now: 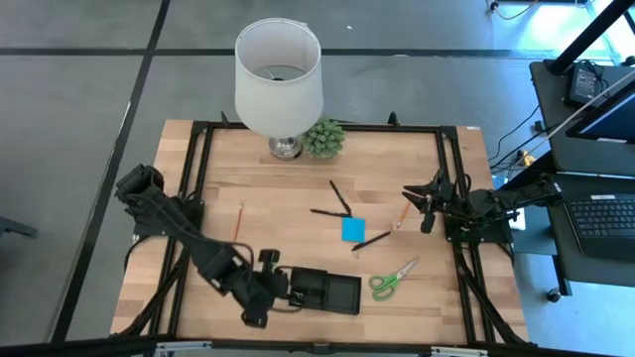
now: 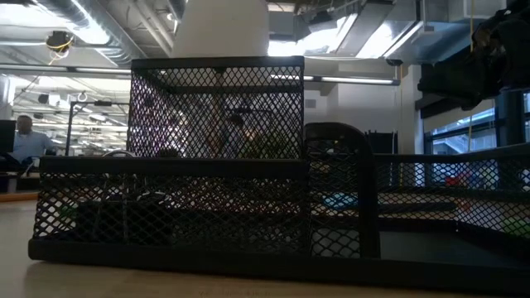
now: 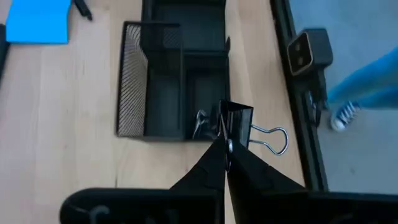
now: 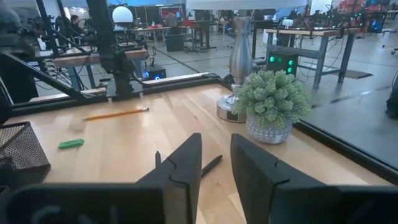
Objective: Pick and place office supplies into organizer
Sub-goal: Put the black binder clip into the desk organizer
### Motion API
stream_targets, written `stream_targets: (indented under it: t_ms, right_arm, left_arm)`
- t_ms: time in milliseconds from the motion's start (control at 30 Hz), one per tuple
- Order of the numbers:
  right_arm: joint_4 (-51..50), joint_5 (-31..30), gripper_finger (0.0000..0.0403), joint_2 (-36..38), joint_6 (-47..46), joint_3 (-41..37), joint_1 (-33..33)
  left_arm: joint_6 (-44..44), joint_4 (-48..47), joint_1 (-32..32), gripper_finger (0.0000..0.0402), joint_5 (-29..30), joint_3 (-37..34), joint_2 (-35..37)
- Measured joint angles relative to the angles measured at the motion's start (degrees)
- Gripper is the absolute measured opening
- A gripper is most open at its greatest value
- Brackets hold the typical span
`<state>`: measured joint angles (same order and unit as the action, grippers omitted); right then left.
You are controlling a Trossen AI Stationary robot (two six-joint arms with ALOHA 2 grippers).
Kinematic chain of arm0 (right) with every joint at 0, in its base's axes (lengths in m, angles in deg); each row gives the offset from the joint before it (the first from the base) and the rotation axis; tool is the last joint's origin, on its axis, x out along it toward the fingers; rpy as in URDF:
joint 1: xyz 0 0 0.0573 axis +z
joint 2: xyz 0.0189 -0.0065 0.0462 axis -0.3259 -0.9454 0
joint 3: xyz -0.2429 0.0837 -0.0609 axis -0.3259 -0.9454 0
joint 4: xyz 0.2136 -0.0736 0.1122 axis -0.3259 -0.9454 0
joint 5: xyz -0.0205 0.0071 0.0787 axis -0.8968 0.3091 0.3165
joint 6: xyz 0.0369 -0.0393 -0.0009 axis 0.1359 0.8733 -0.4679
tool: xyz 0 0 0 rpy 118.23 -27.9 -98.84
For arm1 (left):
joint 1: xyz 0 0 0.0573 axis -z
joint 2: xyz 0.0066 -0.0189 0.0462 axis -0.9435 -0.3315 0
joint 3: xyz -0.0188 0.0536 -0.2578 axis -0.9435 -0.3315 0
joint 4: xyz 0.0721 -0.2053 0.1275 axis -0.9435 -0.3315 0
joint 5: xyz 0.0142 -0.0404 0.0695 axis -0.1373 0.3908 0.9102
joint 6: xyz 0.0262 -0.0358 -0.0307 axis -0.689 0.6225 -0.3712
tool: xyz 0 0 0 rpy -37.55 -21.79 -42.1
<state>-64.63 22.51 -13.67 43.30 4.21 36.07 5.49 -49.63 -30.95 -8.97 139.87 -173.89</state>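
Black mesh organizer [image 3: 177,81] sits below left gripper [image 3: 225,144] clamping a binder clip [image 3: 239,127].

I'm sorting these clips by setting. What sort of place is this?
Probably an open-plan robotics lab or workshop: exposed ceiling ducts, further workbenches with equipment behind, and a light wooden table framed in black metal, flanked by a computer cart with a black keyboard.
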Motion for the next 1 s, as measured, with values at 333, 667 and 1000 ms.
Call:
stream_targets:
  t_ms: [333,667,1000]
  right_arm:
    - [0.02,0.00,0.0088,-0.02,-2.76,0.00,0.00]
    - [0.00,0.02,0.0088,-0.02,-2.73,-0.01,-0.01]
    - [0.01,0.02,0.0088,-0.02,-2.64,0.00,-0.01]
  left_arm:
    - [0.65,7.66,1.76,0.0003,8.58,-1.37,-8.30]
    - [0.65,10.08,-1.07,0.0003,5.17,-1.35,-13.49]
    - [-2.34,10.28,-3.84,0.0003,-0.41,-1.33,-14.24]
